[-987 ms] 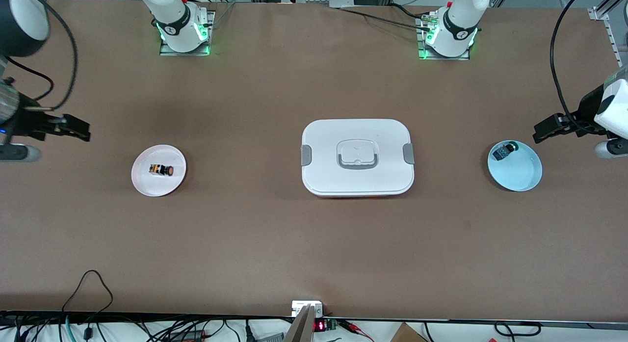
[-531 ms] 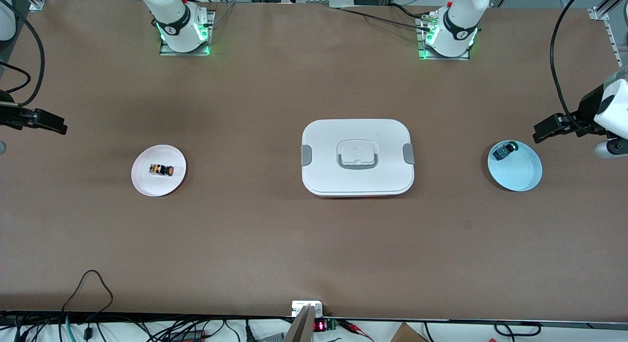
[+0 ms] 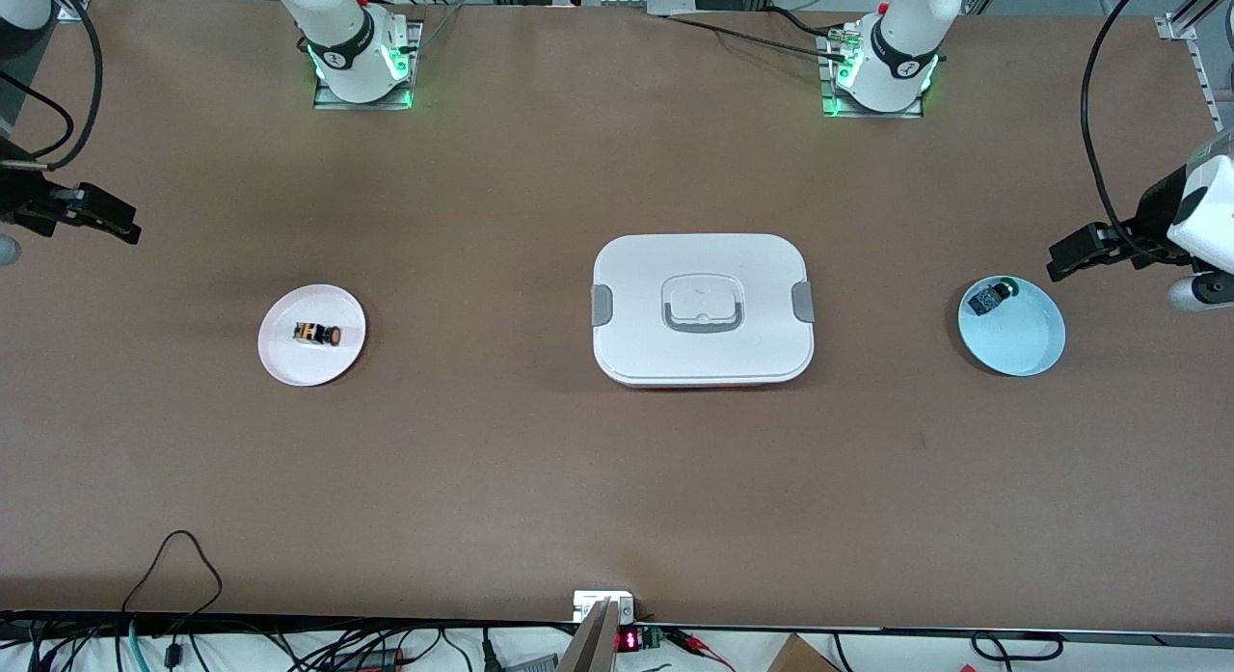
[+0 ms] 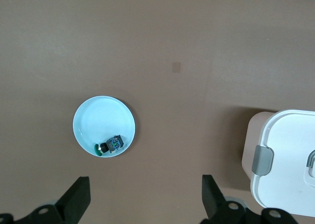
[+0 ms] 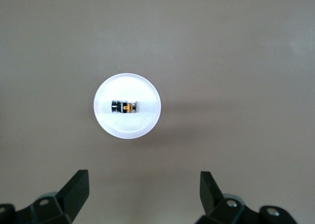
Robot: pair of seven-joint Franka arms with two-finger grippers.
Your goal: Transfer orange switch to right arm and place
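The orange switch [image 3: 319, 335] lies on its side on a small white plate [image 3: 289, 363] toward the right arm's end of the table. In the right wrist view the switch [image 5: 124, 106] rests at the middle of the plate [image 5: 142, 128]. My right gripper [image 3: 123, 226] hangs open and empty over bare table, past the plate at that end; the wrist view shows its fingers [image 5: 143, 180] spread wide. My left gripper [image 3: 1062, 260] waits open and empty over the table's other end, beside a light blue bowl [image 3: 1027, 349], its fingers [image 4: 144, 182] wide apart.
A black-and-blue switch with a green cap [image 3: 991, 296] lies in the light blue bowl [image 4: 93, 118]. A closed white box with grey latches and a handle [image 3: 701, 309] sits at the table's middle. Cables hang along the table edge nearest the front camera.
My right gripper has drawn back from the plate toward its end of the table, then shifted a little toward the bases. The left arm has not moved.
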